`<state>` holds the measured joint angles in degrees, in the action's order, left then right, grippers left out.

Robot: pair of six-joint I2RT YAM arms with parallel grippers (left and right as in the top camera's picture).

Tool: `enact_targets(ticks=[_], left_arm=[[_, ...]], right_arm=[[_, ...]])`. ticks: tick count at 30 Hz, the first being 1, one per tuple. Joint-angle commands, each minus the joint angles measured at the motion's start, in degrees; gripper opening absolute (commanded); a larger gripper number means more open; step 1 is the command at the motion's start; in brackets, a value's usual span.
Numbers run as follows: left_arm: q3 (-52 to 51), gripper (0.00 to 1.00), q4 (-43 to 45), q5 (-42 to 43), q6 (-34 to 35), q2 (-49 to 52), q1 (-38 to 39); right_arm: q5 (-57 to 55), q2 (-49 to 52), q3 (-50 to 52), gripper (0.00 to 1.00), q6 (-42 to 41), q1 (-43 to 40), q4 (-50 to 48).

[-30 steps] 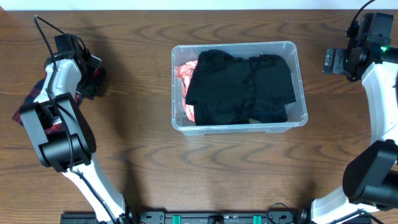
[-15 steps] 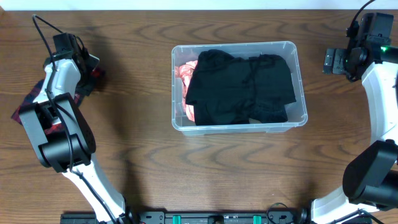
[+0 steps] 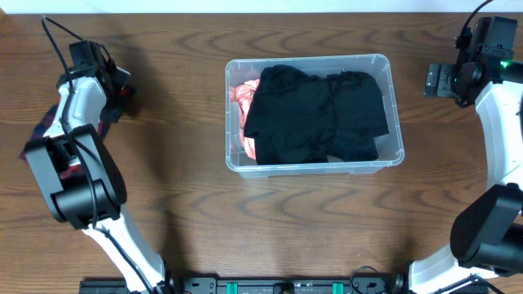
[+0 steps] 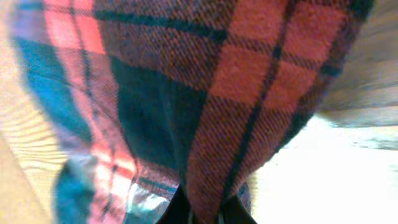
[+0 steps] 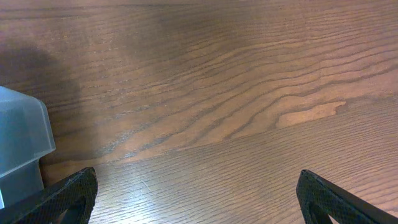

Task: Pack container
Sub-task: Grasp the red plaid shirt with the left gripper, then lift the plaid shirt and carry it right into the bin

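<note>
The container (image 3: pixel 313 167) sits mid-table, holding black clothes (image 3: pixel 315 114) and a pink garment (image 3: pixel 240 94). It lies well apart at three o'clock from the left claw (image 3: pixel 121 88), which pinches plaid cloth (image 4: pixel 236 93), and nearer, at nine o'clock from the right claw (image 3: pixel 433 80), jaws spread wide

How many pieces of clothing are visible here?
3: a black garment and a pink one in the bin, a plaid cloth in the left gripper. Others may lie underneath.

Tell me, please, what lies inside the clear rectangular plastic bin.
A black garment fills most of the bin; pink fabric shows at its left end. Anything beneath is covered.
</note>
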<state>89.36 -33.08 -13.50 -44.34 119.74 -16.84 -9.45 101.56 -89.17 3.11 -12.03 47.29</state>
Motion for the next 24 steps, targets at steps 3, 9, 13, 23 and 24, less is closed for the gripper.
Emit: enact_targets(ticks=[3, 9, 13, 23, 24], left_arm=[[-0.1, 0.06, 0.5, 0.6, -3.3, -9.1, 3.3], [-0.1, 0.06, 0.3, -0.8, -4.8, -14.8, 6.8], [-0.1, 0.06, 0.3, -5.0, -6.5, -17.9, 10.3], [0.0, 0.06, 0.7, -8.2, -8.2, -23.6, 22.5], [0.1, 0.06, 0.9, -8.2, -8.2, -24.1, 24.2]], right_arm=[[0.0, -0.9, -0.9, 0.99, -0.9, 0.0, 0.1], [0.0, -0.9, -0.9, 0.99, -0.9, 0.0, 0.1], [0.0, -0.9, -0.9, 0.99, -0.9, 0.0, 0.1], [0.0, -0.9, -0.9, 0.99, -0.9, 0.0, 0.1], [0.0, -0.9, -0.9, 0.99, -0.9, 0.0, 0.1]])
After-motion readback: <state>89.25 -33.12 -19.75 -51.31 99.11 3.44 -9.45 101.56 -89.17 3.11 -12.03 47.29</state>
